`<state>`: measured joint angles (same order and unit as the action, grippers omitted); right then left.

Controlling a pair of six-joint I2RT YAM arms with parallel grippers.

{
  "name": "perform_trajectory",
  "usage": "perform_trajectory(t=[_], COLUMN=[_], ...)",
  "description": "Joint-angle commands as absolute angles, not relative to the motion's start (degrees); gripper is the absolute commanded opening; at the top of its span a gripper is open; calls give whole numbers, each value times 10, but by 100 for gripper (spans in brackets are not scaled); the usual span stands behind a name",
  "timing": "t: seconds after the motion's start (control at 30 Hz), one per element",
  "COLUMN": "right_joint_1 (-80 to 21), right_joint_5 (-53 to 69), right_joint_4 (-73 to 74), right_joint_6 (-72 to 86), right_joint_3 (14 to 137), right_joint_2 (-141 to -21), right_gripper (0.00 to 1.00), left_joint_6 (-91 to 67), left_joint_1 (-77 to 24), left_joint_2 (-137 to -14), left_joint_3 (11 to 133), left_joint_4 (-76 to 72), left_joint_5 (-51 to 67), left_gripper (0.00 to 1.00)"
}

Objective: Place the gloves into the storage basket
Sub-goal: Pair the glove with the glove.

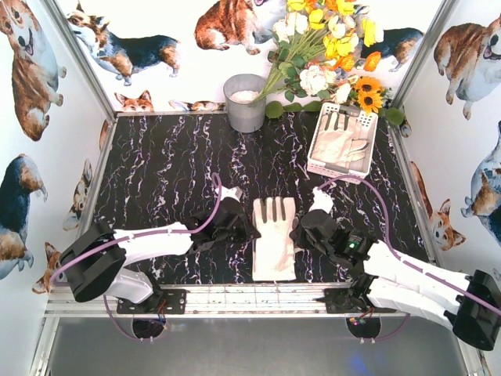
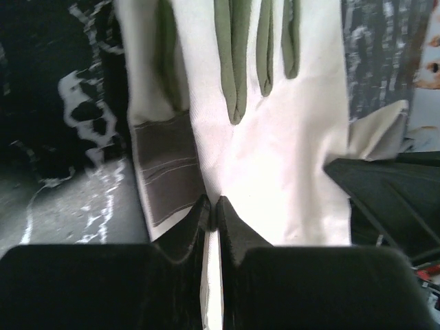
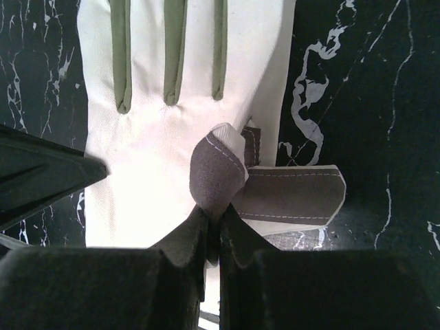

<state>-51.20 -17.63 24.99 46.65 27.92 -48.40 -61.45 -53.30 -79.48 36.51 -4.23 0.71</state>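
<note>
A cream-white glove [image 1: 274, 235] with grey-brown patches lies flat on the black marbled table between my two grippers, fingers pointing away. My left gripper [image 1: 249, 227] is shut on its left edge; in the left wrist view the gripper [image 2: 214, 206] pinches white fabric of the glove [image 2: 275, 151]. My right gripper [image 1: 300, 231] is shut on its right edge; in the right wrist view the gripper [image 3: 218, 218] pinches a raised fold of the glove's [image 3: 172, 158] grey patch. The white storage basket [image 1: 368, 137] stands at the back right with other gloves [image 1: 338, 145] inside.
A grey metal bucket [image 1: 245, 102] stands at the back centre. Artificial flowers [image 1: 329, 47] lean over the back right corner, just behind the basket. Walls with dog prints enclose the table on three sides.
</note>
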Motion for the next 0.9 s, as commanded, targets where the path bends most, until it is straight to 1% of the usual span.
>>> perform_trajectory(t=[0.0, 0.2, 0.43, 0.63, 0.87], right_joint_1=[-509, -509, -509, -509, -509], right_joint_5=[-168, -166, -167, -178, -196], right_joint_4=[205, 191, 209, 192, 172], right_joint_6=[472, 478, 481, 495, 509], right_joint_3=[263, 258, 263, 229, 207], right_joint_2=[-507, -538, -536, -531, -554], right_gripper=[0, 0, 0, 0, 0], left_joint_6=[-603, -593, -577, -577, -579], left_joint_1=[-535, -535, -535, -535, -536], left_joint_2=[-795, -813, -843, -867, -893], left_joint_3=[344, 346, 357, 351, 351], left_joint_4=[-11, -20, -39, -63, -71], left_joint_5=[-22, -30, -21, -15, -9], left_gripper=[0, 0, 0, 0, 0])
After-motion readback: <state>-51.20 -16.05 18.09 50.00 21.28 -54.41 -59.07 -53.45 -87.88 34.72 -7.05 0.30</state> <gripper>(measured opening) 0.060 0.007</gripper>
